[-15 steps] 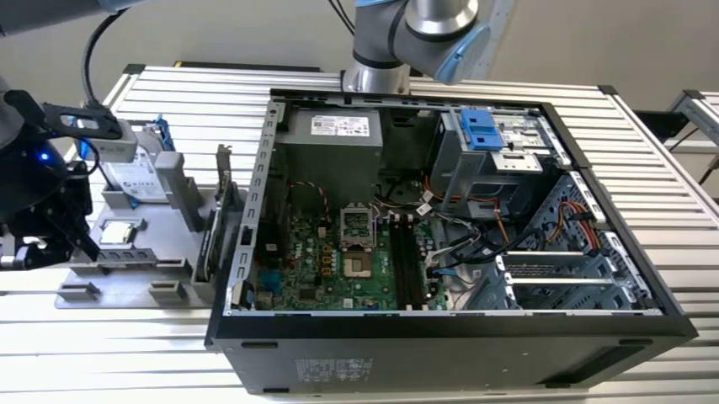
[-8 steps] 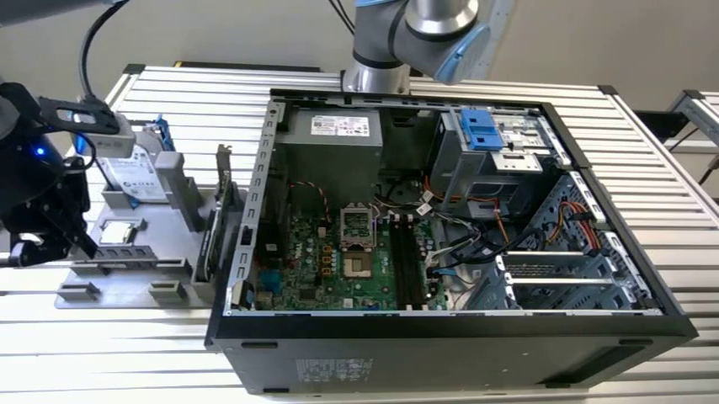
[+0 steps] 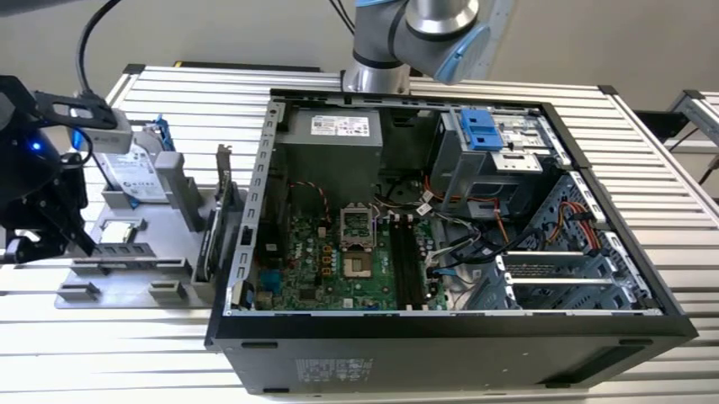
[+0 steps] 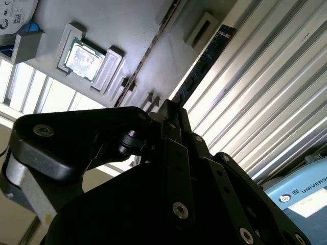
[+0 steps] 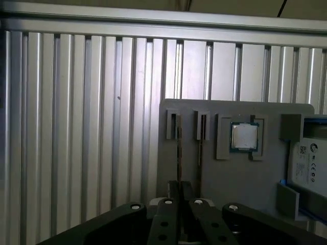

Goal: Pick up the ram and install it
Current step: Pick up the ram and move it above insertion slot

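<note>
One thin board is held up above the flat grey plastic fixture tray (image 5: pixel 240 184), and another stands on edge in it. The held one is the ram (image 4: pixel 204 64), a long narrow dark-blue memory stick nearest the tray's outer edge. The other is a second stick (image 5: pixel 200 153) just beside it.

Black linkage gripper (image 5: pixel 180 188): fingers drawn in to a slit about as thin as the board, with the ram's near end in that slit. The ram's far end hangs free, clear of a grey slotted holder.

Writing: white printed labels on the silver hard drive (image 5: pixel 311 163) and on the arm's blue cap (image 4: pixel 288 196); not transcribed.

A square silver processor chip (image 5: pixel 244 136) lies past the second stick.

Room: the ribbed aluminium table (image 5: pixel 76 127) runs open along the ram's outer side.

In the exterior view an upright card with a metal bracket (image 3: pixel 222 202) stands between the tray and the open black computer case (image 3: pixel 450 337). The black memory slots (image 3: pixel 407 261) inside are well apart from the ram.
</note>
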{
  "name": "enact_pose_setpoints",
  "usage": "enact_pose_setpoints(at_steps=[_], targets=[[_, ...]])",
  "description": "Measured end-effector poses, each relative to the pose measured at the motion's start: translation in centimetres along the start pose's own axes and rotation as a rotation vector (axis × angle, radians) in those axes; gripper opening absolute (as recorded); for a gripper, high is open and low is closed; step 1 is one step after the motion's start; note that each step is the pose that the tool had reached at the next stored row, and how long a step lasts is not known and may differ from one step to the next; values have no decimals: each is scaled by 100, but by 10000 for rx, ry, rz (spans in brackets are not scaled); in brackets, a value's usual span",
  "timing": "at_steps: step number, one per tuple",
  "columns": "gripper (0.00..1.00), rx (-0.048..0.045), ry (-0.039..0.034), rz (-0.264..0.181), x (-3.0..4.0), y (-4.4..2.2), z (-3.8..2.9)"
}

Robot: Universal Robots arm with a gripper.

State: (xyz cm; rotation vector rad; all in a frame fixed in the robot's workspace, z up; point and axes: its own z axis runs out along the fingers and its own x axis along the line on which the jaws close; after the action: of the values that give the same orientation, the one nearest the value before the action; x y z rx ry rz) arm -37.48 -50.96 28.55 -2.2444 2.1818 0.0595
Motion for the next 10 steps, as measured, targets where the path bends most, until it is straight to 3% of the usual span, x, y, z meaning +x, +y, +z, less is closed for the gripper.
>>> enact_pose_setpoints(at_steps=[10], targets=[[0,0,0,0,-2,1,-66]])
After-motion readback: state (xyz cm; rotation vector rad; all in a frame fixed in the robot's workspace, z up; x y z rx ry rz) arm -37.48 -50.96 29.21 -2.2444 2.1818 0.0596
